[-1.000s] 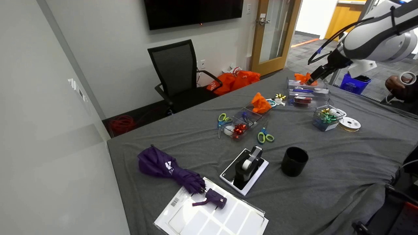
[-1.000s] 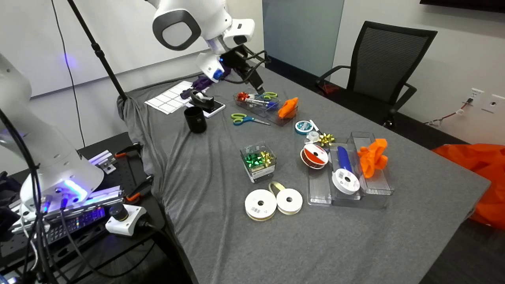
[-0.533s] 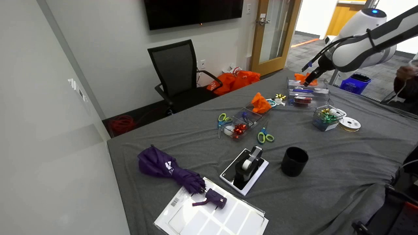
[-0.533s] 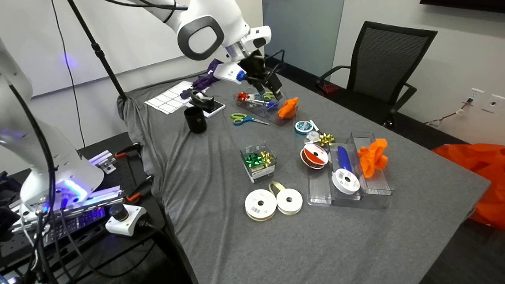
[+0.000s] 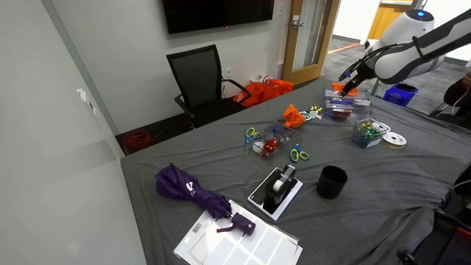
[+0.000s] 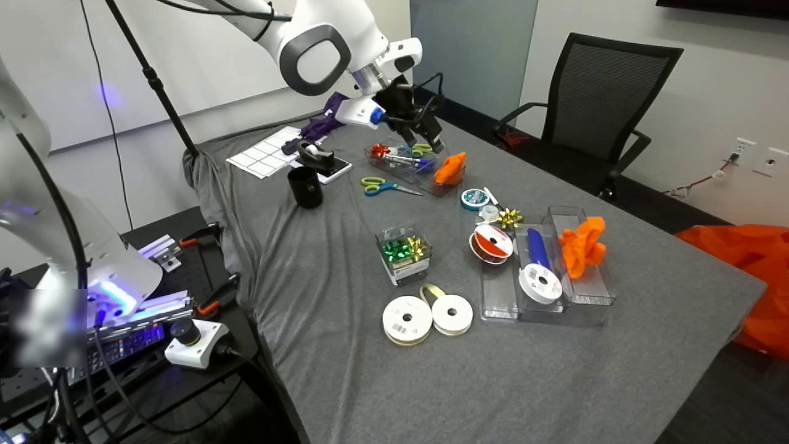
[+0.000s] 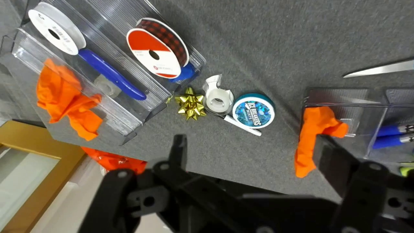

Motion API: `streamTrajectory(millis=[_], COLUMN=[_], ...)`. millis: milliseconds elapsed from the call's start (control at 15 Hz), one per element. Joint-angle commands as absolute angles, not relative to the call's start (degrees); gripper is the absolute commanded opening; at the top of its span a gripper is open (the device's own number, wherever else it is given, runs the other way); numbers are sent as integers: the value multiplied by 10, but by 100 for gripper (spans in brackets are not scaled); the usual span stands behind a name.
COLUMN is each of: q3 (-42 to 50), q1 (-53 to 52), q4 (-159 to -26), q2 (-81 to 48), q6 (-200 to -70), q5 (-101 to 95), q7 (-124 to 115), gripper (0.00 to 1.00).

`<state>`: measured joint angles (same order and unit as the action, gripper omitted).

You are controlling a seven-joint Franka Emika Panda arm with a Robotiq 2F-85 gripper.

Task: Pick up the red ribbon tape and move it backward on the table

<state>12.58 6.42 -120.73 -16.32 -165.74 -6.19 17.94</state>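
While the end effector [image 7: 252,142] hangs above the table [image 7: 252,35], its 2 fingers [image 7: 179,155] spread wide and nothing gripped, the red ribbon tape [image 7: 158,47] sits well apart from it, up and left in the wrist view, past the gold bow [image 7: 190,103]. Roll is tilted in an outer compartment of the clear organizer [image 6: 500,293], at the end nearer the end effector; a blue piece [image 7: 187,72] pokes out under or beside it, can't tell which. Pick seems not started.

Handling guess: light, 1-finger weight; white side discs probably stiff card or thin plastic, smooth, may slip and could bend under a hard squeeze. Wound plaid ribbon between them likely soft, gives slightly. Best hold: pinch across the 2 discs at the raised rim, 1 finger per face, moderate force. Organizer walls look tight around it, so a low grab could snag them and drag everything along.
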Motion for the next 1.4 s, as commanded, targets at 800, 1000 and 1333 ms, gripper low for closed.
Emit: streamTrajectory(millis=[800, 1000, 1333], q3=[344, 339, 345], q1=[-87, -75, -58], q4=[-1026, -1023, -995], q2=[-479, -492, -528], q6=[-1750, -1762, -1765], q5=[-260, -266, -271], q7=[-6, 25, 65], gripper=[100, 100, 100])
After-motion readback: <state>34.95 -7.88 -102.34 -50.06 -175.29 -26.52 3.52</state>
